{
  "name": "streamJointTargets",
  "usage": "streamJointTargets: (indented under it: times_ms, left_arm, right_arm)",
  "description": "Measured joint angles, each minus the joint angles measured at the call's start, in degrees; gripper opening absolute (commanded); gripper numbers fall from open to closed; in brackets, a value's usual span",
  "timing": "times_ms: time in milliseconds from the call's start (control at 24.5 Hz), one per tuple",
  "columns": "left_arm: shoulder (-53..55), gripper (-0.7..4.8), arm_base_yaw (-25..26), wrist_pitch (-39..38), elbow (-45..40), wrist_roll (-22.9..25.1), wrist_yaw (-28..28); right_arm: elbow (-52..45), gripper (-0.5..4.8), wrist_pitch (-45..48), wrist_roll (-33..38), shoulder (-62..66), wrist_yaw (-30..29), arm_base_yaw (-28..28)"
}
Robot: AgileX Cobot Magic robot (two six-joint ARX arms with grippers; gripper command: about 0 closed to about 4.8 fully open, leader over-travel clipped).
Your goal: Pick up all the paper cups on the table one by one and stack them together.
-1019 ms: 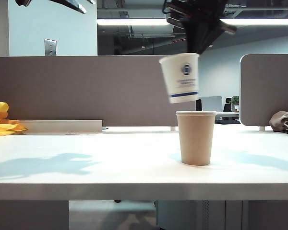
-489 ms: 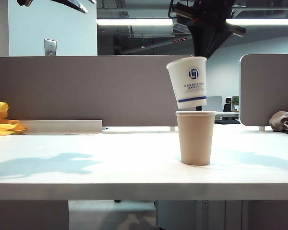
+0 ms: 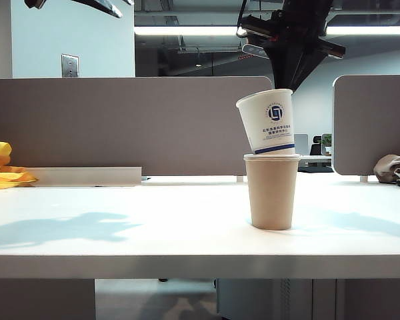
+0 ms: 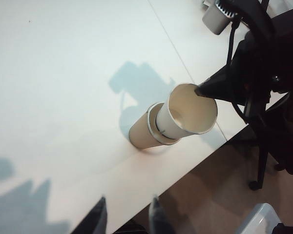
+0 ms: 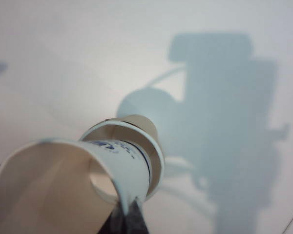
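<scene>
White paper cup point(image 3: 269, 123): round blue logo, several lines of small blue print beneath, too small to read. Tan cup point(image 3: 272, 192): unmarked. No other legible text anywhere.

I can't see the white cup's point(image 3: 269, 122) base inside the tan cup point(image 3: 272, 193), and my left hand point(image 4: 127, 217) is cropped.

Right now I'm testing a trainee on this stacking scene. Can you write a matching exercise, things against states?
Things:
1. white cup
2. brown cup
3. left gripper
4. right gripper

States:
A. open, holding nothing
B. upright on the table
C. tilted, base entering another cup
D. shut on a cup's rim

Pairs: 1-C, 2-B, 3-A, 4-D
</scene>
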Motion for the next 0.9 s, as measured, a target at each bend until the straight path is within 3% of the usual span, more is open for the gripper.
streamJointTargets:
  times_ms: [81,244,326,693,896]
  left_arm:
    - [0.0,1.16,0.0,0.0,0.0,0.0,0.0]
    - [0.0,1.16,0.0,0.0,0.0,0.0,0.0]
    - [0.0,1.16,0.0,0.0,0.0,-0.1,0.0]
    - [0.0,1.16,0.0,0.0,0.0,-0.3,0.0]
    - [-0.8,1.16,0.0,1.6,-0.1,-1.1,-3.3]
  right_arm:
    - [0.0,0.52,0.0,0.0,0.0,0.0,0.0]
    - [0.0,0.72,0.0,0.0,0.0,0.0,0.0]
    - [0.0,1.21,0.0,0.0,0.0,0.0,0.0]
    - [0.0,1.31,0.0,-0.1,0.0,0.0,0.0]
    - [-0.2,1.32,1.4,-0.7,-2.1,0.0,0.0]
